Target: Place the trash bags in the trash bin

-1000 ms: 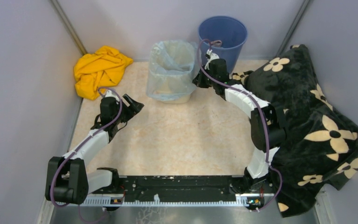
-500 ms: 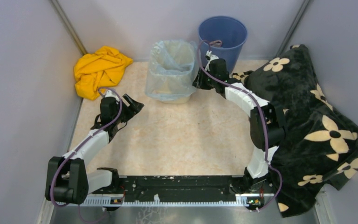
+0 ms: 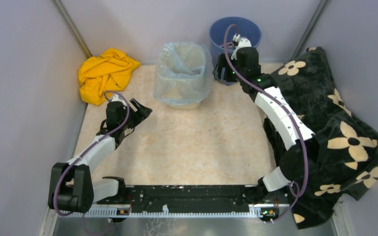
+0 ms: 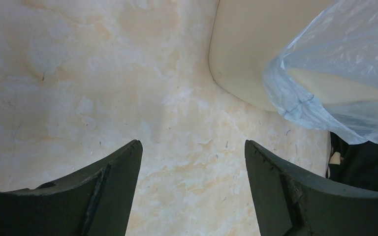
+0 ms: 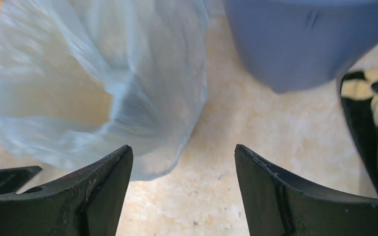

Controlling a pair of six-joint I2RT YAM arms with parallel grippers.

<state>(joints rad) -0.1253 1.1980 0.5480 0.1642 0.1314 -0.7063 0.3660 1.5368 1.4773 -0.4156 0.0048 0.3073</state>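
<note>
Finds one thin, translucent pale-blue plastic trash bag (image 3: 182, 64) sitting in the cream rounded-square plastic trash bin (image 3: 186, 103), just left of the right tool (image 3: 222, 73) and ahead and to the right of the left tool (image 3: 140, 109). Notes the bag's mouth open upward, with its edge folded over the rim and hanging loose down the outer wall. Records the right tool spread wide and empty, clear of the plastic, with a round blue plastic bucket (image 3: 221, 34) close on its other side. Records the left tool likewise spread wide, gripping nothing, low over the bare desk (image 3: 202, 142) and short of the bin. Sees no further bag near either tool. Sets aside as irrelevant a crumpled yellow cloth (image 3: 103, 73) beyond the left tool and a black flower-print blanket (image 3: 334, 128) beside the right arm. Judges the placement essentially complete. Cannot tell how far down inside the liner reaches. Judges at most a tidying of the overhang and a pulling back of both arms outstanding.
</note>
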